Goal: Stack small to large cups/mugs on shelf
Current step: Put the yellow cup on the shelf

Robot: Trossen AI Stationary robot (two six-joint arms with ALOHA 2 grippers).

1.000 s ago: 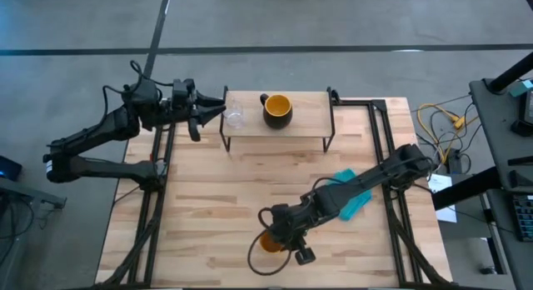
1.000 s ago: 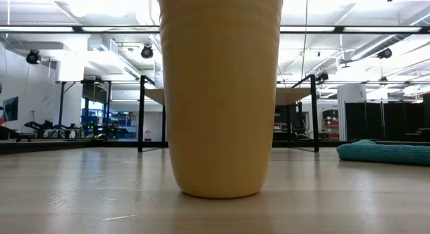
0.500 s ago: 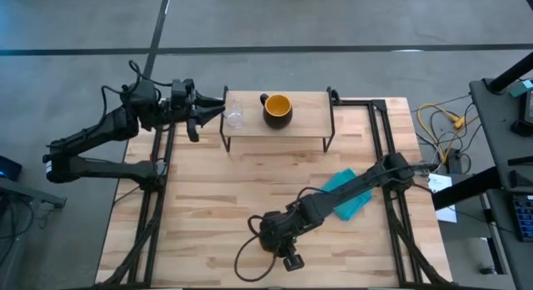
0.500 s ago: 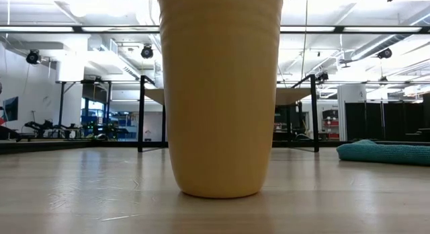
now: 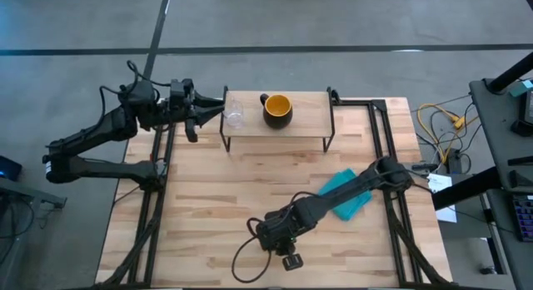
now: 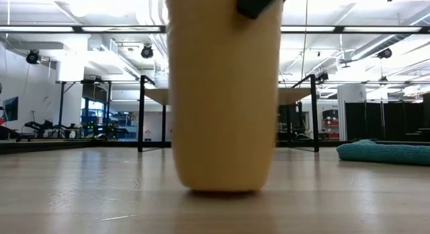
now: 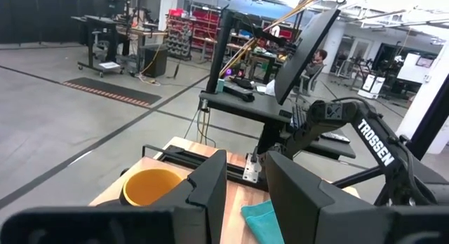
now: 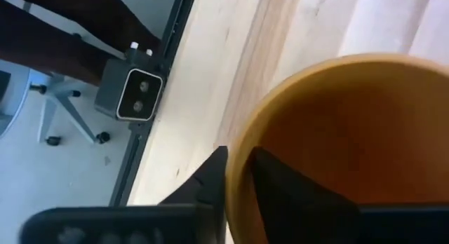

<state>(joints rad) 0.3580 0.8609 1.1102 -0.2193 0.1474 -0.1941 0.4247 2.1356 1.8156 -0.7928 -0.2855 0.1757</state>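
Note:
The yellow-orange handleless cup [image 6: 222, 93] stands upright close to the table's near edge; in the high view my right gripper [image 5: 279, 236] hides it from above. That gripper [image 8: 242, 181] is shut on the cup's rim. The shelf [image 5: 304, 123] stands at the far side and carries the clear cup [image 5: 235, 116] and the dark mug with a yellow inside [image 5: 277, 109], both upright. My left gripper [image 5: 212, 113] hovers open, level, just off the shelf's left end beside the clear cup, touching nothing. Its wrist view shows the mug [image 7: 151, 188] past the fingers. My right gripper holds the yellow-orange cup by its rim [image 8: 238, 163], on the side toward the table's near edge. One finger [image 8: 295, 195] is inside the cup and the other finger [image 8: 209, 175] is outside. The fingers come from above, pointing down. The cup stays upright, base [image 6: 222, 188] at table level.
A teal cloth [image 5: 346, 194] lies on the table to the right of the cup, also in the low view [image 6: 386, 152]. The table-edge camera [image 8: 137, 93] sits just beyond the near edge. Open tabletop [image 5: 233, 182] lies between cup and shelf.
My right gripper has moved toward the table's left and near edge and down over the yellow-orange cup, covering it in the high view. A finger now shows at the cup's top in the low view. The cup has shifted slightly toward the table's right.

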